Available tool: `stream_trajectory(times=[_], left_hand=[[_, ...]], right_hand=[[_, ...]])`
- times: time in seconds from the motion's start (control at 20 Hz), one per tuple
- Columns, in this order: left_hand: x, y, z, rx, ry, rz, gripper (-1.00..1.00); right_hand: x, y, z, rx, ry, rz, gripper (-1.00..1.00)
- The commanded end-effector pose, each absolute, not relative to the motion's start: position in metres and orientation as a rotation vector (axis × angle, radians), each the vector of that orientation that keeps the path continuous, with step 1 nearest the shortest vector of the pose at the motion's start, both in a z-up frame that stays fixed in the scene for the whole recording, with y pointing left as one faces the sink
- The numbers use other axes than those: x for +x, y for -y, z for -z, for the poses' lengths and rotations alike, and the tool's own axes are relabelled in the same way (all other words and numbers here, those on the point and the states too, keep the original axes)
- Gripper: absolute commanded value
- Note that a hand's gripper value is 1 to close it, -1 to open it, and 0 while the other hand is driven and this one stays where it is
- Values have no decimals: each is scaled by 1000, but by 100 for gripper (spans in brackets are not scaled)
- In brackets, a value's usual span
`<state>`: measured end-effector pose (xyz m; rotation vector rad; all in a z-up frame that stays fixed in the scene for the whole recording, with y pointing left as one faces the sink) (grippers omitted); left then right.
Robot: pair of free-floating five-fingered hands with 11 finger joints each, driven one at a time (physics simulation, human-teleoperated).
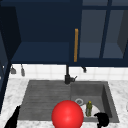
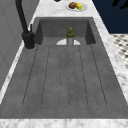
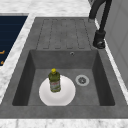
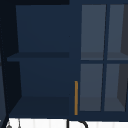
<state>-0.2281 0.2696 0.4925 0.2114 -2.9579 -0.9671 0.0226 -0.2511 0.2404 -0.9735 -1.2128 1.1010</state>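
The right hand (image 1: 101, 119) is hovering at the front edge of the sink (image 3: 25, 75), just in front of the white plate (image 3: 65, 96) that is lying on the basin floor. A small green bottle (image 3: 54, 81) with a yellow cap is standing upright on that plate, beside the drain (image 3: 82, 80). The hand's fingers are looking curled inward and are holding nothing. The left hand (image 1: 12, 120) is hanging near the sink's front left corner, over the marble table (image 1: 15, 87); whether its fingers are spread or closed I cannot tell.

To grip the bottle well, I judge the right hand should be spreading its fingers before coming down, closing round the body rather than the cap, and lifting straight up so the plate is not dragged along.

A red ball (image 1: 67, 114) is showing only in the front view, floating before the sink, left of the plate. The black faucet (image 3: 100, 27) is rising behind the sink. Beyond the sink's far end in the left side view, a second plate (image 2: 76, 6) is carrying what looks like fruit. Above the sink, the open blue cabinet (image 4: 42, 75) with its orange handle (image 4: 76, 97) is holding nothing I can make out.
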Motion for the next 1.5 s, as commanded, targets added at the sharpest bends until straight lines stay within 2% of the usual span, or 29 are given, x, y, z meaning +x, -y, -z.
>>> stream_trajectory(times=[0.0,0.25,1.45], left_hand=[[-233,-264,-510,178,2944,1107,-100],[-239,-265,-540,167,2972,1081,-100],[-207,-254,-536,225,2853,1269,-100]], right_hand=[[23,251,-240,-974,1213,-1101,0],[23,251,-240,-974,1213,-1101,0],[23,251,-240,-974,1213,-1101,0]])
